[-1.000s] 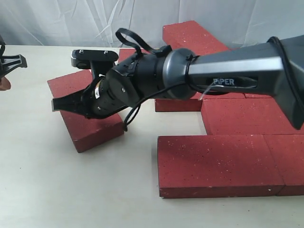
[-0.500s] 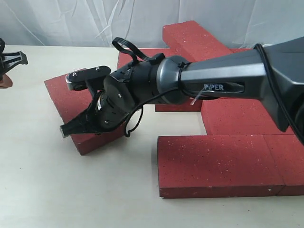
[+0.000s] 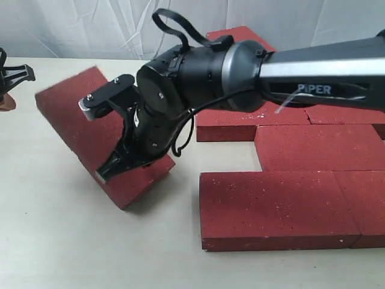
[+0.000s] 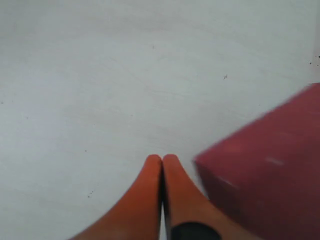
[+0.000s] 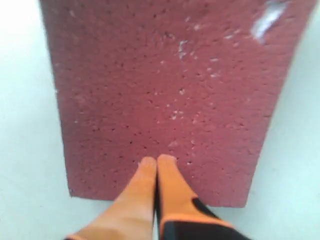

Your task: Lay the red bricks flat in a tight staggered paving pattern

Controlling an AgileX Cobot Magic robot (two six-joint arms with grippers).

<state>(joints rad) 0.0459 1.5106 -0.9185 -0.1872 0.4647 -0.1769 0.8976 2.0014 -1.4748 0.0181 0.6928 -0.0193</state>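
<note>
The right claw [image 3: 111, 173] reaches across the middle to a loose dark red rectangular paving brick [image 3: 72, 120]. This brick lies askew on the pale tabletop [image 3: 54, 247], apart from the laid red bricks [image 3: 313, 147] on the right.

The claw's two orange fingers are pinched together with nothing between them. In the right wrist view the right claw [image 5: 157, 161] rests its tips on the rough top face of the loose brick [image 5: 165, 85], close to one short edge. That reads as a push rather than a grip: the slab looks too wide to fit between the jaws, so pressing down near one end and dragging is likely the way to swing it.

The brick's far end is blurred, and the brick is tipped up rather than fully flat. It sits at a slant to the laid rows, with bare tabletop between its near corner and the front brick [image 3: 271, 208] — it probably needs squaring up and sliding in to close that gap.

The left claw [image 4: 161, 159] is also closed on nothing. It hangs over bare tabletop just beside a blurred red brick corner [image 4: 270, 170] — seemingly parked clear of the work.
</note>
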